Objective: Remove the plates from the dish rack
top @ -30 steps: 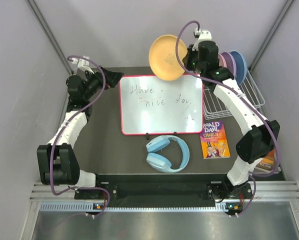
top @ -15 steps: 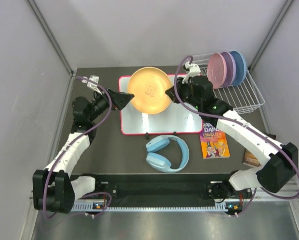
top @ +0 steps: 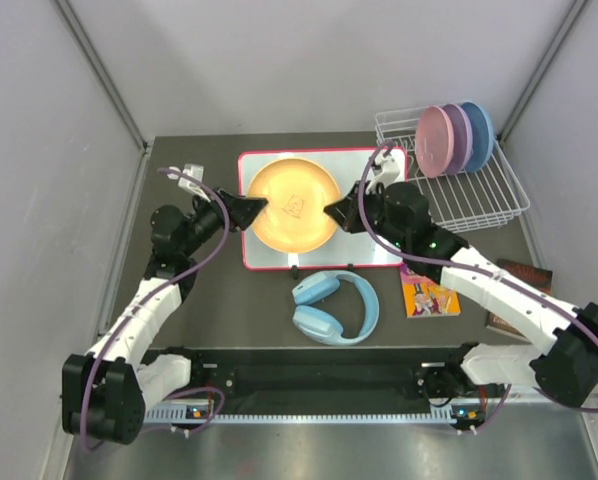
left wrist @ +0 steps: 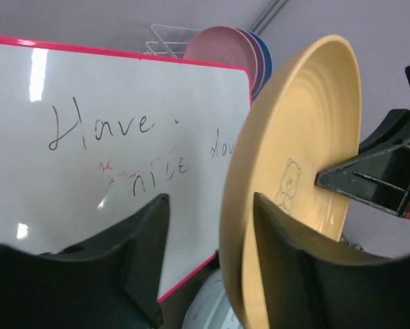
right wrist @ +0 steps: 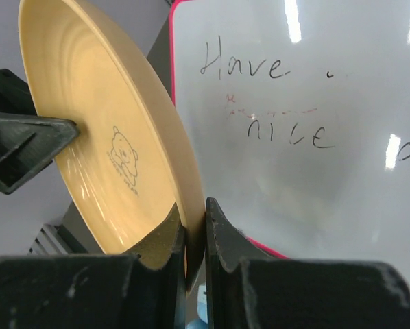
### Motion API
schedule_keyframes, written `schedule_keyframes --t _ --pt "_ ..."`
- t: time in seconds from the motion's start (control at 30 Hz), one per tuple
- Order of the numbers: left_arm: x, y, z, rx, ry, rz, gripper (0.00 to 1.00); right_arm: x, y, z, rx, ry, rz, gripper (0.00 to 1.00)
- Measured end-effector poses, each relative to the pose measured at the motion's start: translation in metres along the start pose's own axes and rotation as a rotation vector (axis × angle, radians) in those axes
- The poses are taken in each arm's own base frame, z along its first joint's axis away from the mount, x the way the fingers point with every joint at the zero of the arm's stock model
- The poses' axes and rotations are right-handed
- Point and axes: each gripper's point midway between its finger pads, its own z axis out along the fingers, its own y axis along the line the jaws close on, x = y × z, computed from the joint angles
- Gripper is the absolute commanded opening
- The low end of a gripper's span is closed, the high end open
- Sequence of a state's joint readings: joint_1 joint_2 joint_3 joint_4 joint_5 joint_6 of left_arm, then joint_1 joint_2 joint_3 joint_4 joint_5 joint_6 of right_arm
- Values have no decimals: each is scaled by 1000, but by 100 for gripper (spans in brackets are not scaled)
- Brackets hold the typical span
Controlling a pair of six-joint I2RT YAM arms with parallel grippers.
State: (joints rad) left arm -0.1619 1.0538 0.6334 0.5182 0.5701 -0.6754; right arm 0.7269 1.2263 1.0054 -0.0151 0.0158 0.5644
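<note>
**A:** Three plates stand on edge in the dish rack [top: 484, 195]: pink [top: 432, 142], lilac [top: 460, 135] and light blue [top: 481, 130]. Where is the fourth?

**B:** Out of the rack. The yellow-orange plate [top: 291, 205] is held tilted in the air over the whiteboard [top: 354, 170], between the two arms. The right pincer [top: 337, 212] is clamped tight on its right rim.

**A:** And the left one?

**B:** The left pincer [top: 257, 208] sits astride the opposite rim with its jaws apart. The plate's edge is between them and there is a visible gap on one side, so it has no hold (only the right arm carries the plate).

**A:** So it's a handover?

**B:** That's my reading. The left jaws need to close square on the rim before the right lets go. If the right lets go too early, the plate drops onto the board.

**A:** Where would the plate go after that?

**B:** Probably the bare strip of desk [top: 219, 310] left of the whiteboard, though that's a guess. The board takes up the middle of the desk. The blue headphones [top: 334, 308] lie just in front of it, and a Roald Dahl book [top: 429, 295] lies beside them, partly under the right arm.

**A:** Is the plate touching the board?

**B:** I can't tell from these views. If it is close, the lower edge could scrape the board or its red frame as the left arm carries it off.
</note>
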Motion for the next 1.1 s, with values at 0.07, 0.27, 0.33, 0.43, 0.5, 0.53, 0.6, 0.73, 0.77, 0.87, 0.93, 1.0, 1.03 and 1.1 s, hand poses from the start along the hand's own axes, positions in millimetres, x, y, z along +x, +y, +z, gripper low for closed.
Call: schedule_keyframes --t 0.07,0.27,0.33,0.43,0.5,0.53,0.6,0.73,0.77,0.87,0.93,1.0,1.03,1.1 --pt "2 3 -2 -14 -2 7 37 -3 4 -4 -18 -15 13 0" --pt "5 1 -5 -20 -8 19 0 0 4 -5 -31 -17 29 44" --pt "7 7 -6 -47 -6 18 0 -1 10 -7 -53 -20 35 49" --pt "7 18 -10 -110 -11 24 0 -9 13 -14 -59 -45 29 66" --pt "4 25 -14 -170 -25 41 0 -15 11 -20 -42 -67 15 67" --pt "2 28 -16 -196 -30 51 0 -18 8 -24 -24 -78 4 67" --pt "-10 38 -20 -284 -49 74 0 -25 -2 -34 29 -105 -22 69" --pt "-51 52 -31 -455 -142 132 0 -38 -24 -55 137 -147 -76 70" --pt "-61 55 -37 -498 -179 143 0 -42 -31 -60 162 -159 -85 70" --pt "-83 64 -61 -633 -274 165 0 -56 -52 -75 234 -192 -103 70" --pt "-93 75 -78 -734 -325 172 0 -67 -70 -87 287 -219 -105 70" --pt "-98 88 -93 -830 -358 172 0 -76 -84 -97 330 -243 -103 70" --pt "-99 99 -104 -896 -370 170 0 -81 -91 -102 349 -254 -104 70" --pt "-101 115 -122 -991 -390 163 0 -86 -99 -110 371 -268 -106 70"
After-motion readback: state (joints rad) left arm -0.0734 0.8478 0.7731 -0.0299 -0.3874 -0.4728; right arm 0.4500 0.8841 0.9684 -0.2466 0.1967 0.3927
